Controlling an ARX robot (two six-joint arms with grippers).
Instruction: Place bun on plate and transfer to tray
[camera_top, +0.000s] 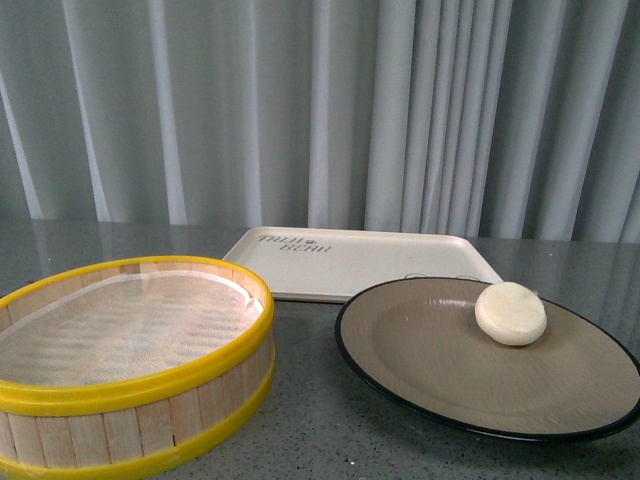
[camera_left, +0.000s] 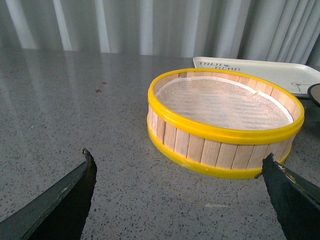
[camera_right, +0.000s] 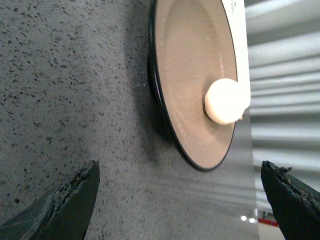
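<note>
Speckled grey counter, curtain behind. Bun on plate; tray just beyond; bamboo steamer basket beside. My left end effector wide, empty; right end effector likewise.

Black wedge-shaped pointed fingers on left gripper, right gripper likewise black, edges chipped, rough

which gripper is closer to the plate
Right. The right gripper faces the plate close ahead; the left gripper faces the steamer basket, with the plate beyond it.
</note>
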